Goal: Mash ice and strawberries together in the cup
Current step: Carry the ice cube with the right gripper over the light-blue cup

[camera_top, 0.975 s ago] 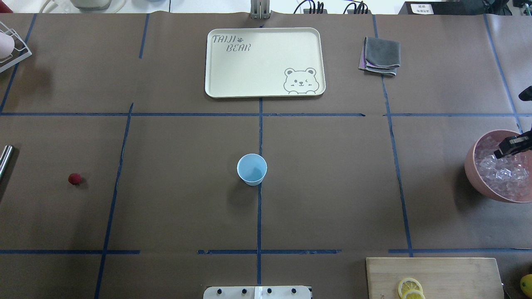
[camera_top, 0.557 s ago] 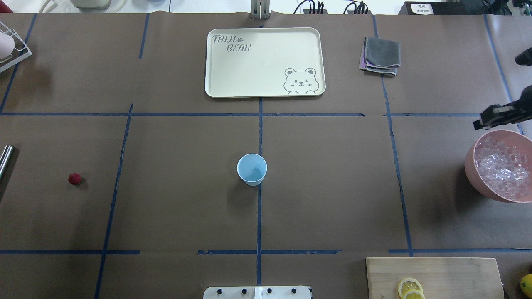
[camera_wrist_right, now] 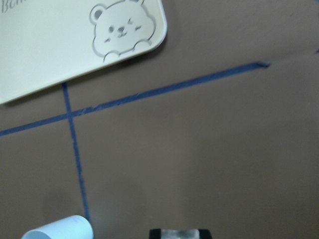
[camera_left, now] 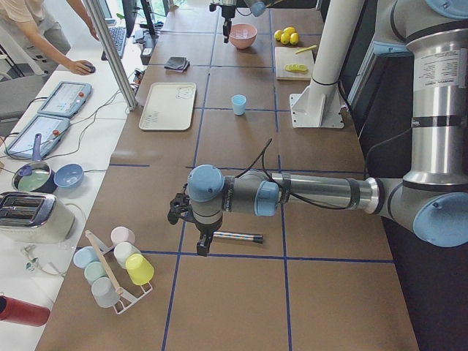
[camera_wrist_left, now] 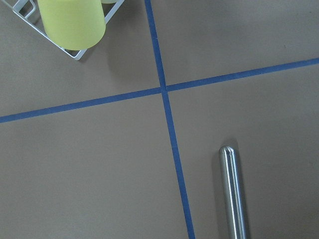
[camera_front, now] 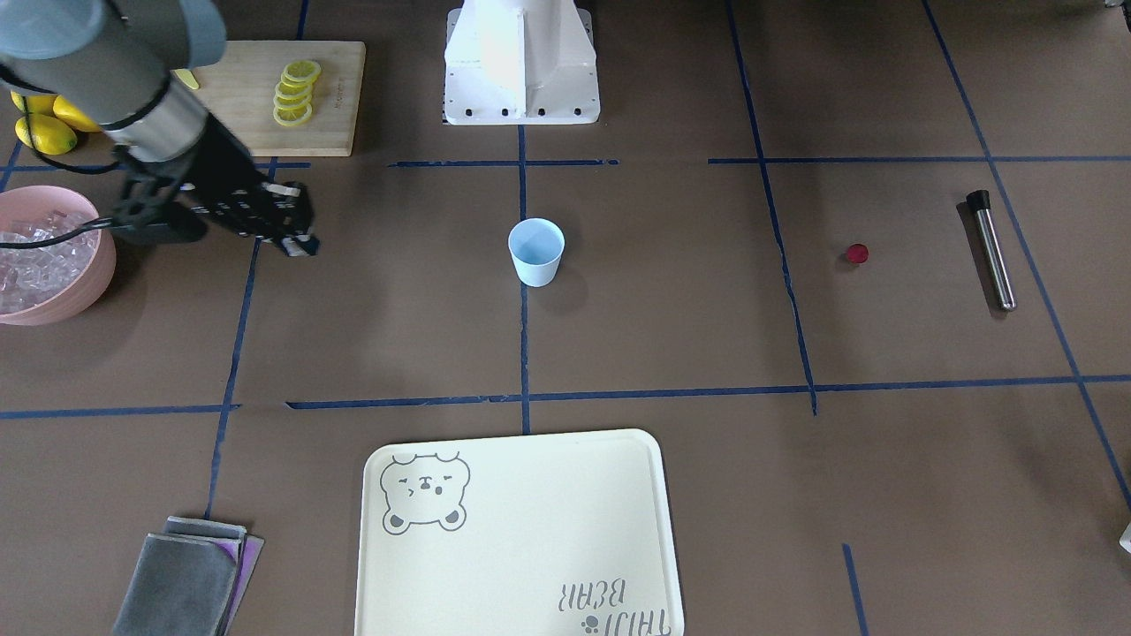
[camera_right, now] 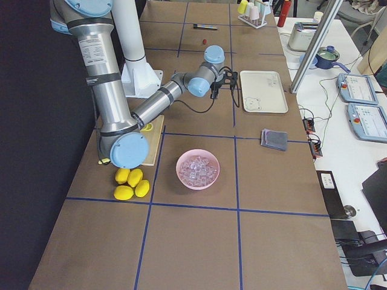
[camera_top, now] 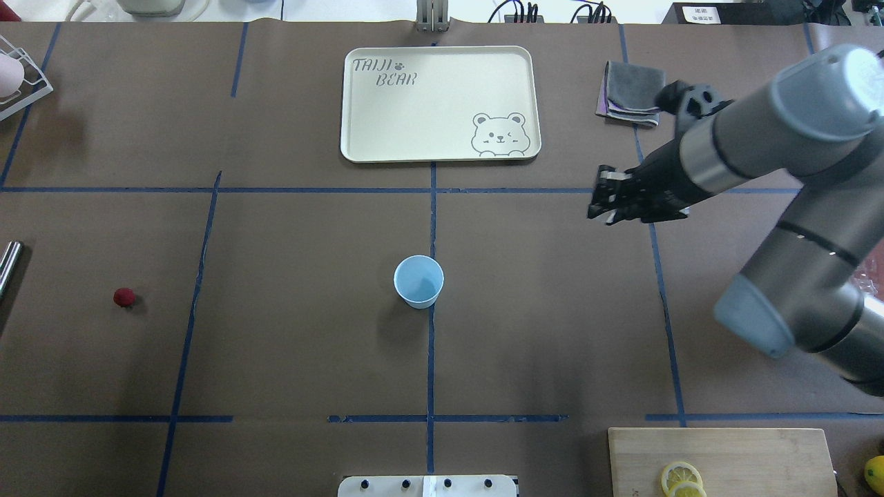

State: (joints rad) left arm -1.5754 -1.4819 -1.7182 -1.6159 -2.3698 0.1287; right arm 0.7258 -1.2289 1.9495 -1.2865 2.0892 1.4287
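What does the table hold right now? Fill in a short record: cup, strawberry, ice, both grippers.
cup: upright, looks empty, mid-table
strawberry: on the table, between cup and metal rod
ice: in the pink bowl; right gripper seems to pinch one piece
right gripper: in the air, between bowl and cup
left gripper: by the metal rod; open or shut unclear

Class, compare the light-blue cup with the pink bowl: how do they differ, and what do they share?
The cup is small and light blue; the pink bowl is far wider. The cup looks empty; the pink bowl holds ice. The cup is tall for its width; the pink bowl is squat. Both stand upright, mouths open, on the table.
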